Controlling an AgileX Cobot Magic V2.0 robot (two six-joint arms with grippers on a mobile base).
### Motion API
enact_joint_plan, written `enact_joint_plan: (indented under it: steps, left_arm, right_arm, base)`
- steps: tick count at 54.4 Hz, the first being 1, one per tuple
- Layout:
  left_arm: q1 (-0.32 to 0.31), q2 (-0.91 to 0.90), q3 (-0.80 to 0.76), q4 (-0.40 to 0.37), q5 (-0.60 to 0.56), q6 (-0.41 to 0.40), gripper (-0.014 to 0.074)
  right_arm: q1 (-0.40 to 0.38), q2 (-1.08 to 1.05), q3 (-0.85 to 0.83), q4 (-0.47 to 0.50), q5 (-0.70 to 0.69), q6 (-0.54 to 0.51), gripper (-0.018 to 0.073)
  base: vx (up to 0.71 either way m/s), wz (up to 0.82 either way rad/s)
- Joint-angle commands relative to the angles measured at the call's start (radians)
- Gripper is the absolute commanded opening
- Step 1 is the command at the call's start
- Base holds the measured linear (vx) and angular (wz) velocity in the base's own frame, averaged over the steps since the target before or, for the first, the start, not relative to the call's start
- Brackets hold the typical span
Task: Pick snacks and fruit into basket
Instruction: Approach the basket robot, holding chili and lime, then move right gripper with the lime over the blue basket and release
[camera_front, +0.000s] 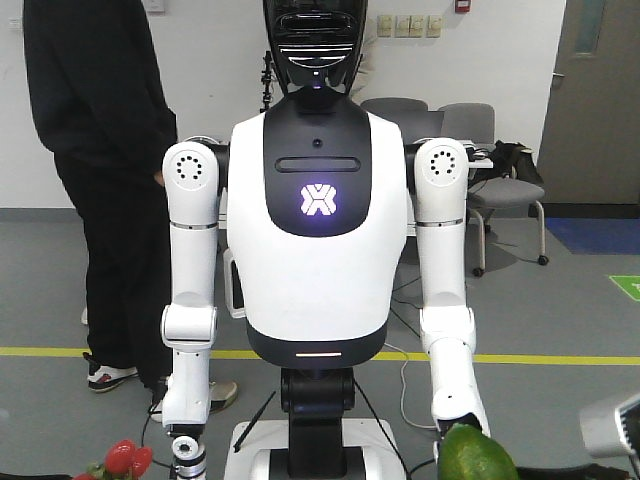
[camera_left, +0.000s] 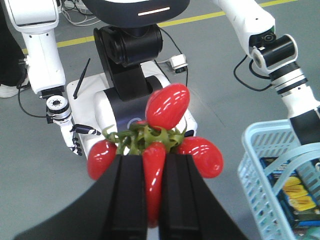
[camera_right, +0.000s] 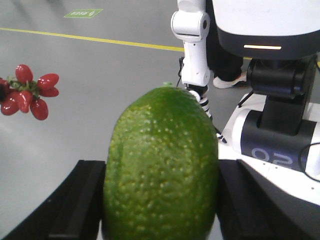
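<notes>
Both fruits up in the air! Left hand (camera_left: 152, 200) clamped on one red oval of the cluster of red fruit (camera_left: 157, 145), dark fingers (camera_left: 132, 200) pinching it from either side, the other ovals and the green stem fanning out free above. Right hand (camera_right: 160, 200) wrapped on the green fruit (camera_right: 161, 165), pads pressed against its pebbled flanks, fruit standing upright between them and filling most of the right wrist view. Pale blue basket (camera_left: 270, 165) off to the right in the left wrist view, rim below and beside the cluster, yellow-printed carton (camera_left: 295, 187) already lying inside. Step in hand, by the look of it: carrying both fruits over to the basket. Best done one at a time (two arms converging on one opening invites a knock). Cluster first: swing sideways until well over the mesh wall, not just the rim, then lower before letting go, since a grip on a single oval leaves the rest dangling and apt to snag on the lattice. Green one next: keep level, firm squeeze, because a round, waxy skin could slip; release low, into a free corner away from the carton.
</notes>
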Motion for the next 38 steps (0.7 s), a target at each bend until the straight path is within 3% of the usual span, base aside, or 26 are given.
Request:
enact_joint_plan:
  steps: [1,38]
  left_arm:
    - [-0.002,-0.017,-0.026,-0.031,-0.088,-0.007,0.0]
    - [-0.002,-0.017,-0.026,-0.031,-0.24,-0.007,0.0]
  right_arm:
    - [-0.004,-0.02,0.001,-0.011,-0.025,0.004,-0.0008]
    - [-0.004,-0.02,0.052,0.007,-0.119,-0.031,-0.0008]
  base:
    - [0.0,0.0]
    - [0.0,0.0]
